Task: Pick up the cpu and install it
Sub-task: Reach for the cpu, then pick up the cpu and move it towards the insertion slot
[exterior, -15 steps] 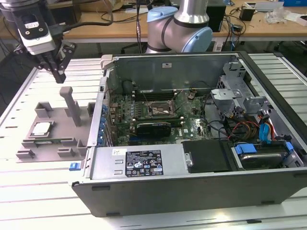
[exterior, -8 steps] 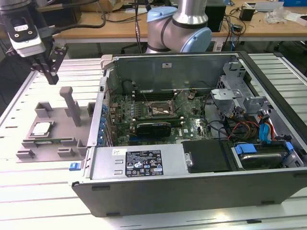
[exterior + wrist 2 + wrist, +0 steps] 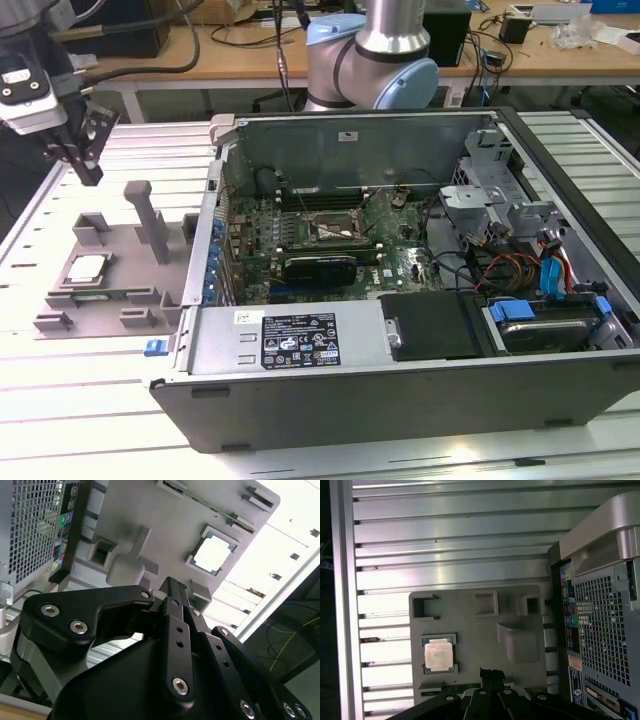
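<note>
Here, the cpu [image 3: 88, 268] lies flat in a shallow square recess of the tray [image 3: 125, 292], on the exterior view's left, just beside the open case [image 3: 400, 400]. It is a thin square chip with its smooth, bright metal lid facing up and a darker rim around it. Being square, it has no long axis; its edges run parallel to the tray's edges. In both wrist views the cpu [image 3: 439, 655] [image 3: 212, 555] gleams against the matt grey plastic tray [image 3: 470, 625] [image 3: 170, 525], which carries blocky upright posts.

The black, angular gripper [image 3: 90, 172] hangs above the tray's far left corner, apart from the cpu. In both wrist views its jointed, bolted fingers meet at one tip [image 3: 172, 586] [image 3: 491, 673], closed with nothing between them.

The table [image 3: 445, 540] is ribbed, shiny aluminium slats. Inside the sheet-metal case, the dark-framed square socket [image 3: 340, 230] sits on the green board.
</note>
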